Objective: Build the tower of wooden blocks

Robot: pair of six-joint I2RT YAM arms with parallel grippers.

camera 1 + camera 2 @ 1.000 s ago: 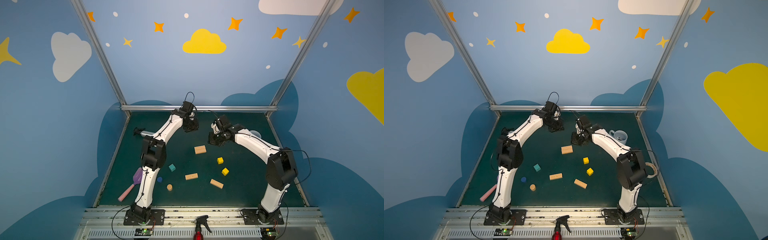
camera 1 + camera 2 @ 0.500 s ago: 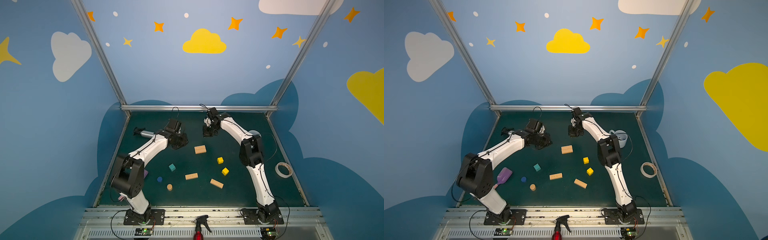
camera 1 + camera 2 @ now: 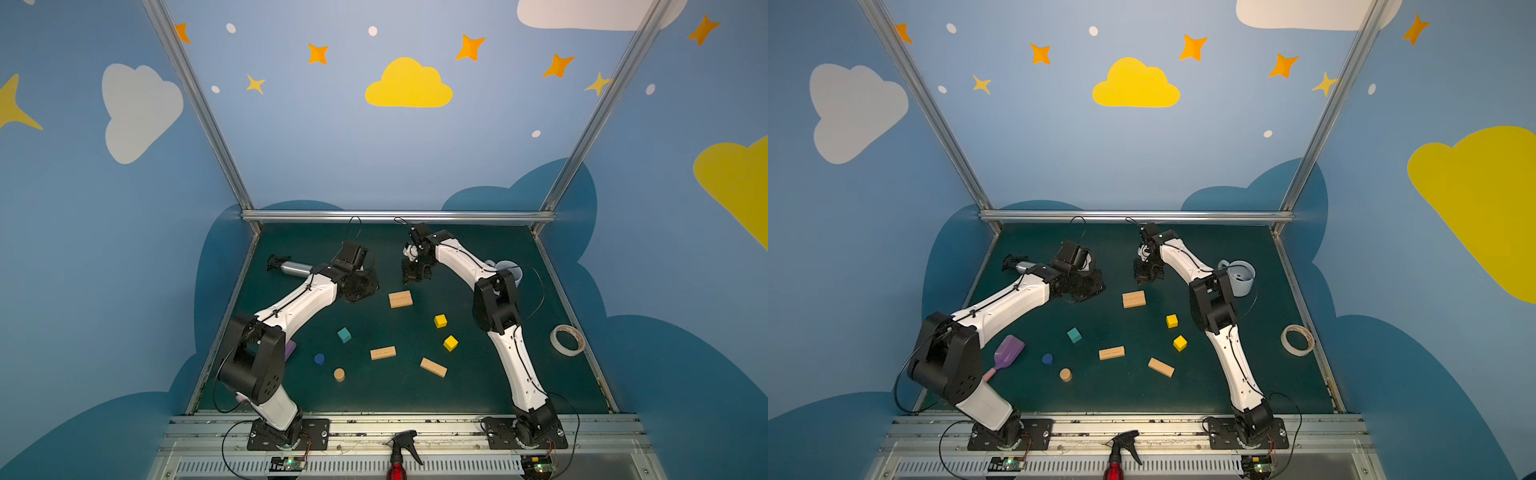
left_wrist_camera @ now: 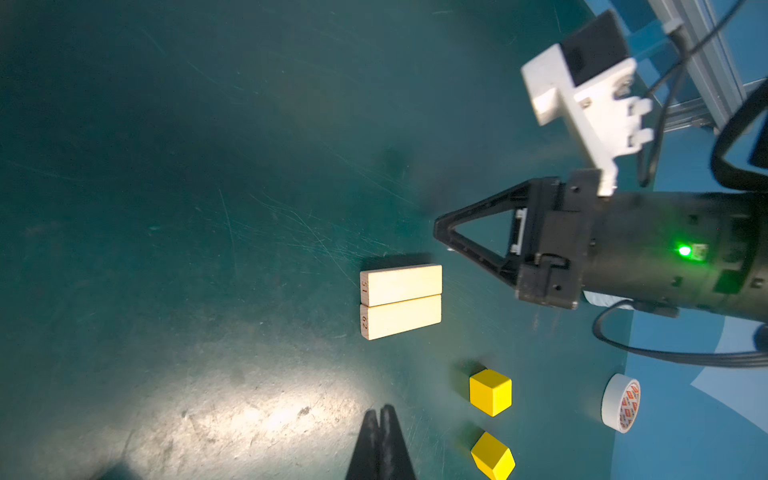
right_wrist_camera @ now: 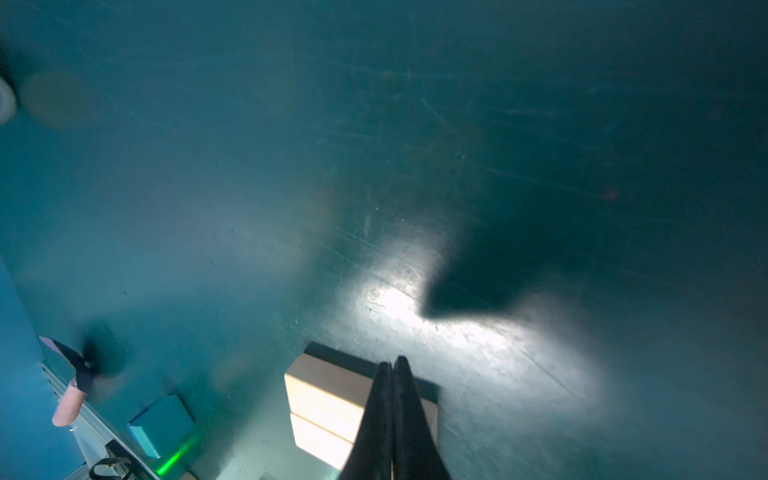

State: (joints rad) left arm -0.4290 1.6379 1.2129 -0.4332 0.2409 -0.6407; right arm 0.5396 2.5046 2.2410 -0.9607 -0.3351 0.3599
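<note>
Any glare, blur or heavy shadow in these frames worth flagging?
Right wrist view: strong glare on the table, a dark shadow cutting into it, the pink scoop handle blurred. Left wrist view: milder glare beside the shut left hand, planks sharp. Both top views: evenly lit, crisp.

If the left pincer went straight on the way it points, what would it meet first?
Most likely the two tan planks lying side by side, just ahead of the left pincer; depending on its tilt, it could touch the green table first.
</note>
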